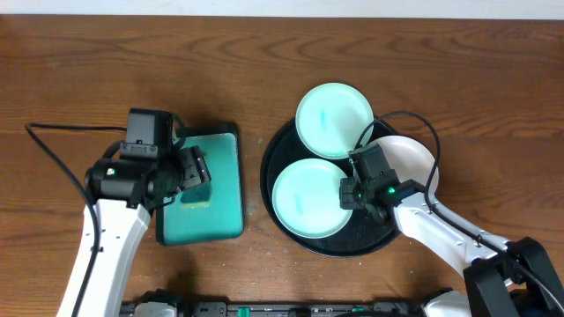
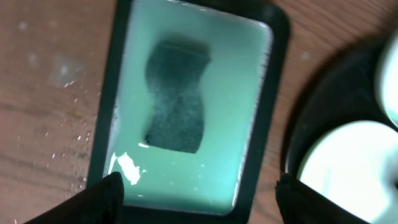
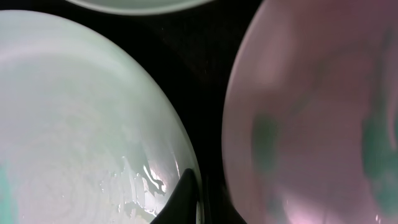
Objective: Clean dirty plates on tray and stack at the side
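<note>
Three plates (image 1: 333, 119) crowded the black tray (image 1: 275, 176), leaving only narrow dark gaps beside the right gripper (image 1: 351, 192). Under the left gripper (image 1: 196, 169) lay the teal tray (image 1: 222, 211); bare wood between the trays stood clear.

Brown wooden table (image 1: 264, 53), wet-speckled, evenly lit

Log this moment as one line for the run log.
left gripper: open above sponge in teal tray | right gripper: shut on near mint plate rim | black tray: three plates, unstacked
</note>
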You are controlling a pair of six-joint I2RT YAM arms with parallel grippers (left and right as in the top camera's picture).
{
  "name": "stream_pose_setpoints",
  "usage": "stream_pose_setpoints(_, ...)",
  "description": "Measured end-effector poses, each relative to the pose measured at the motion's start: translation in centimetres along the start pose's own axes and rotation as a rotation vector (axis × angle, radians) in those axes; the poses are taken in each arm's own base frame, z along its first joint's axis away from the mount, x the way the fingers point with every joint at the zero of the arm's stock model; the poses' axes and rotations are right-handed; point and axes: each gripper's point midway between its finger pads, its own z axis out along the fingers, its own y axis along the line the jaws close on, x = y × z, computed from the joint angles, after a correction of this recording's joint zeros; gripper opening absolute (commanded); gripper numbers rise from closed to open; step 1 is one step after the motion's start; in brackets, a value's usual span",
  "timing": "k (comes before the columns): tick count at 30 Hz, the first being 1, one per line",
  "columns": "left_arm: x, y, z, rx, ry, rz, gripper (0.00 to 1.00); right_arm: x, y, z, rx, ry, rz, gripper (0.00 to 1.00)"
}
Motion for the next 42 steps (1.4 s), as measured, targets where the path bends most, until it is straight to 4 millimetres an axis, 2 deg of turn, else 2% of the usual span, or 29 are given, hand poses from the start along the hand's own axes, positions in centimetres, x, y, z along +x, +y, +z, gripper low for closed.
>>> stream_pose_setpoints(6, 0.3, 0.8, 4.3, -0.082, 0.094, -0.064, 0.65, -0.6, -0.4, 0.0, 0.024, -0.028, 0.029, 0.01)
stream_pose_setpoints(9, 0.5, 1.0, 7.4, -0.124, 0.154, -0.078, 0.64, -0.6, -0.5, 0.0, 0.032, -0.032, 0.032, 0.01)
stream_pose_setpoints(13, 1.2, 1.4, 11.6, -0.171, 0.232, -0.084, 0.56, -0.7, -0.6, 0.0, 0.039, -0.034, 0.032, 0.01)
stream_pose_setpoints(15, 1.8, 1.8, 13.3, -0.194, 0.272, -0.085, 0.49, -0.7, -0.7, 0.0, 0.040, -0.035, 0.032, 0.01)
stream_pose_setpoints(16, 2.1, 2.0, 13.9, -0.208, 0.291, -0.084, 0.41, -0.7, -0.7, 0.0, 0.041, -0.036, 0.032, 0.01)
stream_pose_setpoints(19, 2.9, 2.6, 15.2, -0.242, 0.329, -0.084, 0.07, -0.7, -0.7, 0.0, 0.043, -0.036, 0.032, 0.01)
stream_pose_setpoints(23, 2.9, 3.2, 15.2, -0.266, 0.332, -0.081, 0.07, -0.7, -0.7, 0.0, 0.044, -0.037, 0.032, 0.01)
stream_pose_setpoints(30, 3.3, 2.4, 14.3, -0.205, 0.357, -0.069, 0.07, -0.7, -0.8, 0.0, 0.046, -0.038, 0.032, 0.01)
stream_pose_setpoints(33, 3.1, 1.3, 12.5, -0.146, 0.342, -0.070, 0.07, -0.7, -0.8, 0.0, 0.046, -0.038, 0.032, 0.01)
stream_pose_setpoints(39, 0.4, -1.5, 7.4, -0.005, 0.166, -0.049, 0.07, -0.7, -1.0, 0.0, 0.061, -0.040, 0.086, 0.01)
stream_pose_setpoints(42, 0.0, -2.9, 6.0, 0.037, 0.116, -0.039, 0.07, -0.7, -1.2, 0.0, 0.066, -0.042, 0.141, 0.01)
